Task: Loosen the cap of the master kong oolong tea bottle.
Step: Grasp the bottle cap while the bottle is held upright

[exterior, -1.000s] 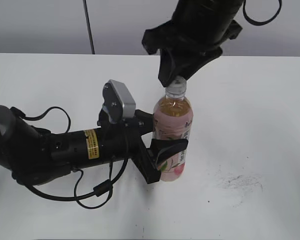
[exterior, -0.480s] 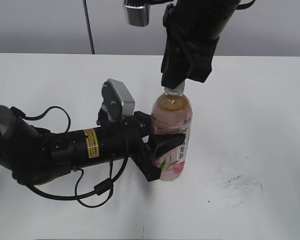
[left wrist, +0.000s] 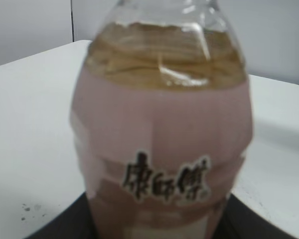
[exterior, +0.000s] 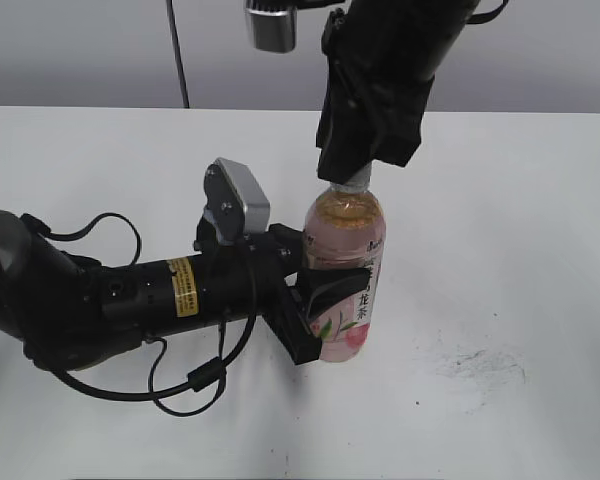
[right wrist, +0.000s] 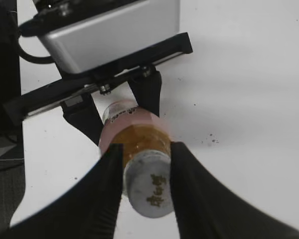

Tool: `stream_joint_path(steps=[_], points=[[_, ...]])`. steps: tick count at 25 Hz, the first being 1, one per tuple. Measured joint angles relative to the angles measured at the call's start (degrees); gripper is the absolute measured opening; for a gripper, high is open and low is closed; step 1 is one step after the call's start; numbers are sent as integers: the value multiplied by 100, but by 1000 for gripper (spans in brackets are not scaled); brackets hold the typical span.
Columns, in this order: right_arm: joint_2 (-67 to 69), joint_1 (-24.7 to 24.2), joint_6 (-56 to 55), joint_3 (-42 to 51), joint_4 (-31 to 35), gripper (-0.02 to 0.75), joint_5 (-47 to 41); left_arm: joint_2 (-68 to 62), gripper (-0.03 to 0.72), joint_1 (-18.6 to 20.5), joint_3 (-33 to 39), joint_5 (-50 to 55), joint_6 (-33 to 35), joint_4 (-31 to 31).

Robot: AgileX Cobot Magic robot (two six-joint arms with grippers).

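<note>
You have the table [exterior: 540, 200] bare white apart from a grey smudge at about 4 o'clock from the master kong oolong tea bottle [exterior: 345, 270]. The bottle stands near the table's centre, leaning slightly.

The left gripper [exterior: 325, 300] reaches in from 9 o'clock and is clamped on the bottle's labelled body. If that hold is weak, the bottle will likely turn with the cap and nothing will loosen. Squeeze harder and the soft wall may buckle.

The right gripper [right wrist: 145, 172] comes down from 12 o'clock, its fingers [right wrist: 107, 174] narrowly apart and pressed either side of the cap [right wrist: 149, 188]. In the right wrist view the cap's top sits between the fingers, with the fingertips reaching past it, so your purchase looks deep enough. Expect little slipping when you twist, though the lean adds side load.
</note>
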State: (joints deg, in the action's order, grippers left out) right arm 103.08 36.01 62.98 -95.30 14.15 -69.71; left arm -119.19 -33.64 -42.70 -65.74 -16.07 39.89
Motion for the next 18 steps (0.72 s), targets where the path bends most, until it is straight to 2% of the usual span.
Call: stream_joint_path(steps=[6,9,14,18], points=[[-3,0,-1141,0,91,484,0,-7,283,0,0,-11,5,17],[-69,0,-2318,0,110,550,-4,-7,283,0,0,-11,11,18],[-128,0,-4842,-136,115,569,-11,-7,283,0,0,-11,17,29],[-134,0,-6298,-154,-6,571,-16,-7,283,0,0,-11,21,34]])
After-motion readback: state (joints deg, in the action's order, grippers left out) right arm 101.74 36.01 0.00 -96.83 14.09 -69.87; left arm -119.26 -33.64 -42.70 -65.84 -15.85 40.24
